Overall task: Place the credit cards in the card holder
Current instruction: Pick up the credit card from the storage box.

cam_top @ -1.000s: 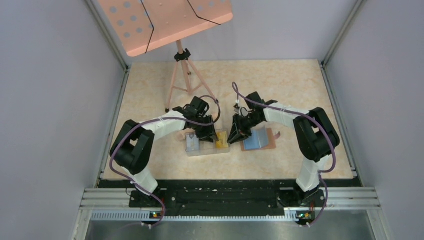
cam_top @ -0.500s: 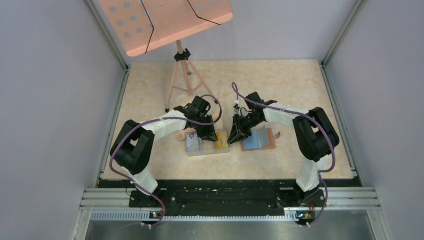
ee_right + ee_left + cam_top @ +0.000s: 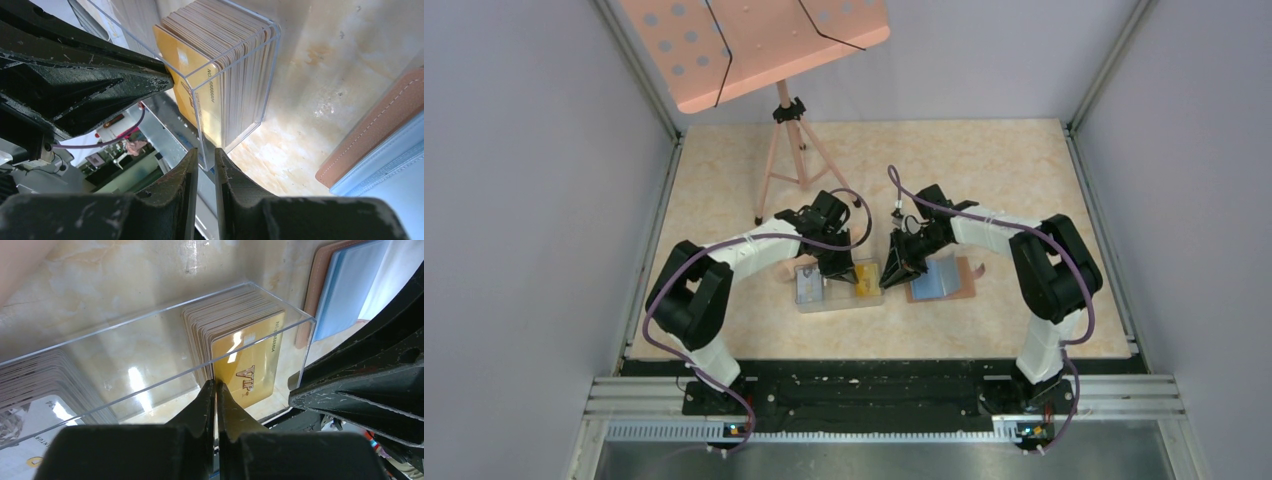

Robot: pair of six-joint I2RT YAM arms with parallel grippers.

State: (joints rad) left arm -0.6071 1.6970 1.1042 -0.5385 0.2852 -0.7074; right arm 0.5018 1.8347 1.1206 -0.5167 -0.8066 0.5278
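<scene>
A clear plastic box [image 3: 839, 300] holds a stack of yellow-orange credit cards [image 3: 867, 277] at its right end and pale grey-blue cards [image 3: 808, 288] at its left end. My left gripper [image 3: 849, 278] is shut on the near edge of the front yellow "VIP" card [image 3: 247, 365], which stands in its stack. My right gripper [image 3: 890, 280] is shut on the box's right end wall [image 3: 235, 100]. The brown card holder [image 3: 965, 278] with blue sleeves lies open just right of the box. It also shows in the left wrist view [image 3: 305, 315].
A pink music stand on a tripod [image 3: 786, 150] stands behind the left arm, its board [image 3: 754, 40] overhanging the back. Metal frame rails [image 3: 1104, 230] border the beige table on both sides.
My left wrist has stayed over the yellow stack. The right arm, the box and the card holder have not moved.
</scene>
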